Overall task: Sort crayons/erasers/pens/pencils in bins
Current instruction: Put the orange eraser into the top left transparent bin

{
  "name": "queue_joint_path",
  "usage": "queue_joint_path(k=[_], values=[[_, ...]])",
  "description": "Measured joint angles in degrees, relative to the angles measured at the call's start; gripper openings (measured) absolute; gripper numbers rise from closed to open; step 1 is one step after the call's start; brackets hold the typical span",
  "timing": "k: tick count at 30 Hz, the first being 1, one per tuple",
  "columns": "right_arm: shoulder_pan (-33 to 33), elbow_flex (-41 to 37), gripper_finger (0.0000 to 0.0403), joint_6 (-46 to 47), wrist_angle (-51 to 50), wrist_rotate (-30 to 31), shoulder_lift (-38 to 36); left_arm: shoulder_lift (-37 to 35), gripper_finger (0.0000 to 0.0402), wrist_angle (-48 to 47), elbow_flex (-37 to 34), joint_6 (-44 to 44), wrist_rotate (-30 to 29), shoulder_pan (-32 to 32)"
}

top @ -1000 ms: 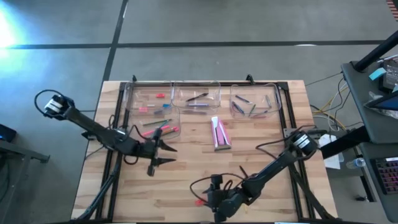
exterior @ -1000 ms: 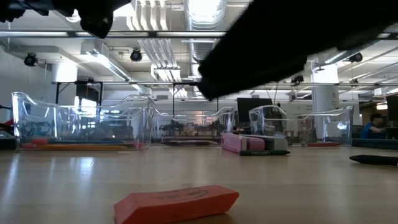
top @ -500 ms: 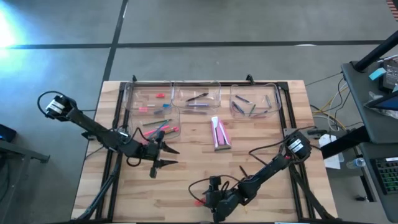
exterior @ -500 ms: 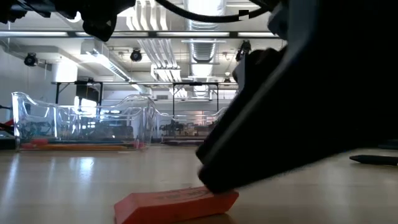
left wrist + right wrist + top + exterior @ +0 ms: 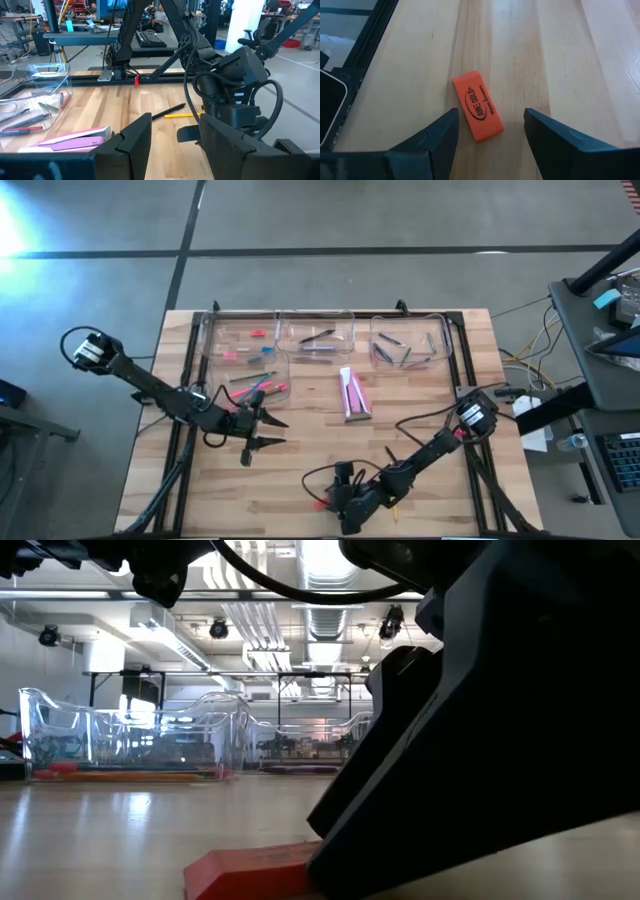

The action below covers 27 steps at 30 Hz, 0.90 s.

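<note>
The eraser [image 5: 478, 106] lies flat on the table's [image 5: 300, 455] near edge, between my right pincer's [image 5: 489, 134] part-open fingers, untouched. My left pincer [image 5: 262, 431] hangs part-open and empty beside the bins [image 5: 320, 340]; these hold thin coloured sticks and small pink bits.

Orange-red eraser [image 5: 478, 106] with black oval print, lying ahead of and between the dark right gripper [image 5: 487, 131] jaws (part open). Light wood-grain table [image 5: 560, 60]. Clear bins [image 5: 245, 338]. Pink box [image 5: 354, 394].
</note>
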Motion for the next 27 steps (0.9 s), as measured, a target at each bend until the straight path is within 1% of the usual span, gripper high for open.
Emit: queue_joint_path(k=[3,6,10,15,18,20,25,27], values=[[-0.1,0.0,0.0212,0.0,-0.6,-0.1,0.1,0.0,0.0152,0.0,0.0,-0.9,0.0,0.0],[-0.3,0.1,0.0194,0.3,-0.8,-1.1,0.5,0.0,0.0152,0.0,-0.1,-1.3,0.0,0.0],[-0.7,0.2,0.0144,0.4,-0.8,-2.8,1.1,0.3,0.0152,-0.1,-0.2,-1.3,0.0,0.0],[-1.0,0.2,0.0072,-0.1,-0.8,-3.2,1.2,0.3,0.0152,0.0,-0.2,-1.4,0.0,0.0],[-1.0,0.2,0.0042,-0.6,-1.0,-3.1,1.0,0.3,0.0152,0.0,-0.2,-1.4,0.0,0.0],[-1.1,0.1,0.0036,-0.6,-1.1,-3.1,0.7,0.3,0.0152,0.0,-0.2,-1.4,0.0,0.0],[-1.2,-0.1,0.0038,-0.6,-1.8,-2.8,-1.0,0.3,0.0152,0.0,-0.3,-1.5,0.0,0.0],[-1.3,-0.2,0.0038,-1.1,-2.7,-1.7,-1.8,0.3,0.0152,0.0,-0.3,-1.5,0.0,0.0]])
